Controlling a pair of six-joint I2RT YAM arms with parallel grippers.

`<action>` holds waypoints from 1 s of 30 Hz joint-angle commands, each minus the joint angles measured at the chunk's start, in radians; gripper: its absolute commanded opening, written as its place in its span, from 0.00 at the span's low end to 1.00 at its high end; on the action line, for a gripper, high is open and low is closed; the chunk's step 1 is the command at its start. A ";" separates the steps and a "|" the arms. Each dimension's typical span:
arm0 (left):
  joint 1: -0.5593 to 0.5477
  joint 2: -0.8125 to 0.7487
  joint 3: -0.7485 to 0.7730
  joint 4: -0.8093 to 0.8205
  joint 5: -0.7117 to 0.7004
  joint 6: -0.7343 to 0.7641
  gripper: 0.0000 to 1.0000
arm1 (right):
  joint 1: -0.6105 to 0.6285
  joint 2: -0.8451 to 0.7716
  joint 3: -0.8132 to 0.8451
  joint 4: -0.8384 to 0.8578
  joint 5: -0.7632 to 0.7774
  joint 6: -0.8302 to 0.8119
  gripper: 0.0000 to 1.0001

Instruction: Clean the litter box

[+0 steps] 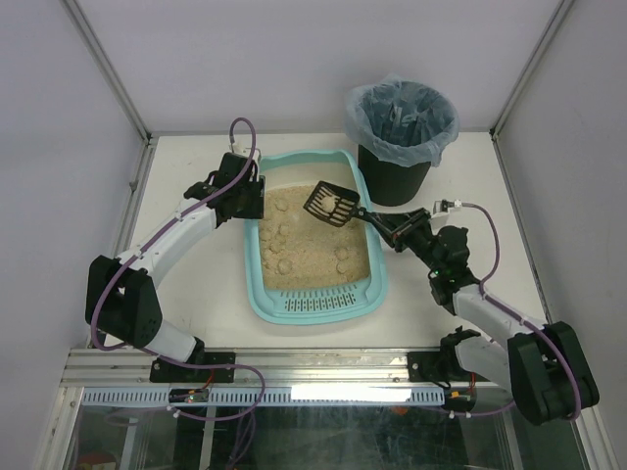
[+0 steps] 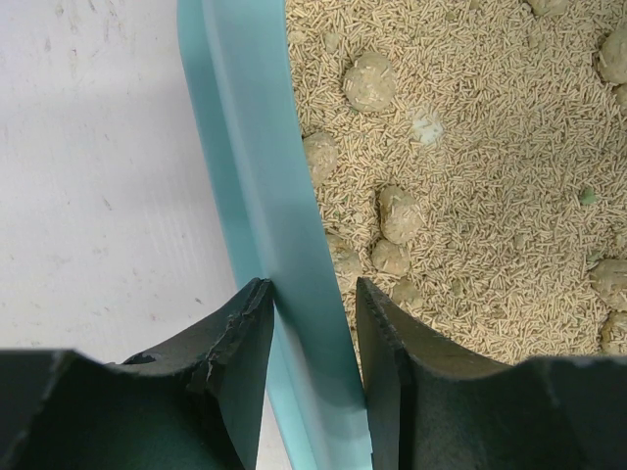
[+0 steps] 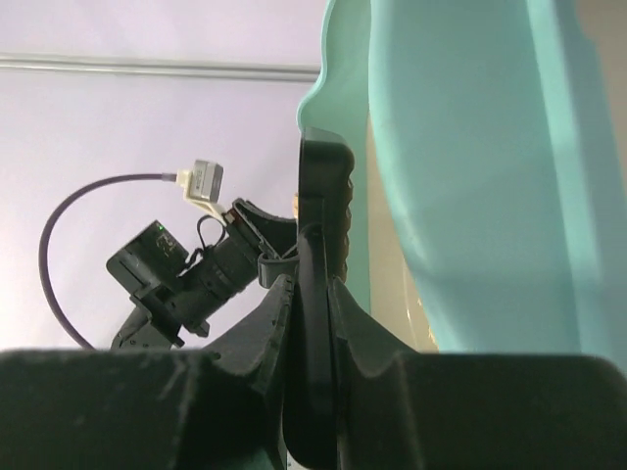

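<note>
L pincer (image 2: 312,294) grips litter box (image 1: 253,284) rim; R pincer (image 3: 312,294) clenched on scoop (image 1: 330,204); scooping step, looks like; next: carry the scooped clump to the bin.

I see the litter box (image 1: 251,266) in a light teal, plain, with a pattern of small slots in the strip (image 1: 315,305) at its near end. The litter (image 1: 306,257) inside is beige and grainy, and the clumps (image 2: 369,81) are a little more grey-beige. The scoop (image 1: 330,203) is black with slots. The bin (image 1: 394,178) is black, and its bag (image 1: 404,110) is a translucent pale blue. The worktop (image 1: 211,284) is white. The arms (image 1: 181,235) are white with black joints, and their cables (image 1: 245,132) are purple.
</note>
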 commanded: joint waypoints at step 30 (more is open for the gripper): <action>0.006 -0.001 0.003 0.030 0.021 0.016 0.38 | -0.030 -0.078 0.194 -0.259 -0.061 -0.123 0.00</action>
